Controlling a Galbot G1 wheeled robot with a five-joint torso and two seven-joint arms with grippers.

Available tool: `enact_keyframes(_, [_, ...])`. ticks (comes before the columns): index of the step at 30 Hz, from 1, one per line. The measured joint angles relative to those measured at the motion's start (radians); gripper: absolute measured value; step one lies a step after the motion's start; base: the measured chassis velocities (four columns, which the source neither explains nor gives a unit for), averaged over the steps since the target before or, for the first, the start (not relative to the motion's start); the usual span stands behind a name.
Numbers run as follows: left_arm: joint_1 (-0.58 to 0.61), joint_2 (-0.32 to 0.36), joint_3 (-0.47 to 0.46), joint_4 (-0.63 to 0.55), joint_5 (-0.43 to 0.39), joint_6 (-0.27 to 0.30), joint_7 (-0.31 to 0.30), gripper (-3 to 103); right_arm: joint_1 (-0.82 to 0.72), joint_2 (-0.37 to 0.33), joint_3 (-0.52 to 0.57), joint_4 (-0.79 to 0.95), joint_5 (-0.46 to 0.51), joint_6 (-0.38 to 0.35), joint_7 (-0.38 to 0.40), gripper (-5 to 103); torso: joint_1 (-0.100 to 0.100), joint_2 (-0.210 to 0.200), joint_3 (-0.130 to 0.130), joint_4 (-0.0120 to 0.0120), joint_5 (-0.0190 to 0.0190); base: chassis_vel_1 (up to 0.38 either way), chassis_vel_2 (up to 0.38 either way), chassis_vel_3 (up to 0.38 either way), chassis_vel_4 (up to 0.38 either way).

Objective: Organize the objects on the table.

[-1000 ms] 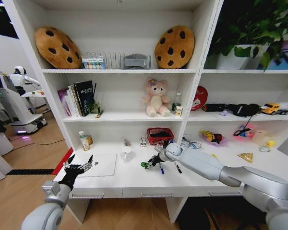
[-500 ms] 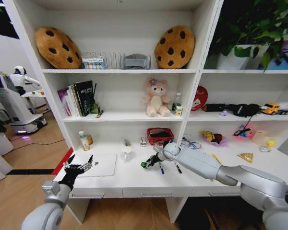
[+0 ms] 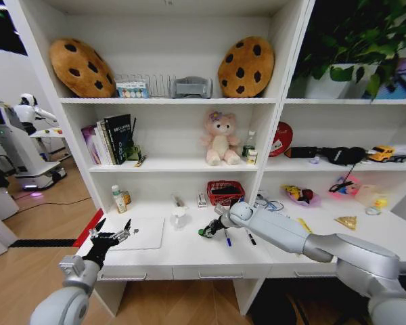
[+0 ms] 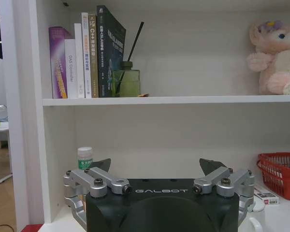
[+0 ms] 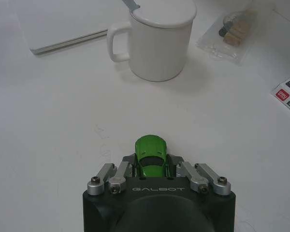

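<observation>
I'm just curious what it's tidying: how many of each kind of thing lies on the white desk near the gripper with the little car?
Green toy car, held by the right gripper: 1
White mug: 1
Silver laptop: 1
Pens: 2
Small box: 1
Plastic bag: 1
Total: 7

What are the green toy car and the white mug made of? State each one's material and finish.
Green toy car: glossy painted metal or plastic, judging by sharp highlights; which one is unclear. It sits between the right gripper's fingers. White mug: likely glazed ceramic, thick-walled with a soft sheen.
</observation>
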Motion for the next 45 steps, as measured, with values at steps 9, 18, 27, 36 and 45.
enact_keyframes(9, [0.0, 0.0, 0.0, 0.0, 0.0, 0.0, 0.0, 100, -0.002, -0.015, 0.013, 0.061, 0.017, -0.027, 0.038, 33, 0.0, 0.0, 0.001, 0.0001, 0.0004, 0.0, 0.0, 0.0, 0.0])
enact_keyframes(18, [0.0, 0.0, 0.0, 0.0, 0.0, 0.0, 0.0, 100, 0.056, -0.04, 0.055, 0.179, 0.101, -0.07, 0.119, 33, 0.0, 0.0, 0.0, 0.0001, 0.0003, 0.0, 0.0, 0.0, 0.0])
enact_keyframes(27, [0.0, 0.0, 0.0, 0.0, 0.0, 0.0, 0.0, 100, 0.219, -0.055, 0.06, 0.278, 0.226, -0.142, 0.21, 33, 0.0, 0.0, 0.0, 0.0002, 0.0, 0.0, 0.0, 0.0, 0.0])
enact_keyframes(36, [0.0, 0.0, 0.0, 0.0, 0.0, 0.0, 0.0, 100, 0.319, -0.063, 0.085, 0.377, 0.34, -0.17, 0.285, 33, 0.0, 0.0, 0.0, 0.0001, 0.0002, 0.0, 0.0, 0.0, 0.0])
enact_keyframes(45, [0.0, 0.0, 0.0, 0.0, 0.0, 0.0, 0.0, 100, 0.35, -0.036, 0.116, 0.332, 0.345, -0.17, 0.295, 33, 0.0, 0.0, 0.0, 0.0, 0.0002, 0.0, 0.0, 0.0, 0.0])
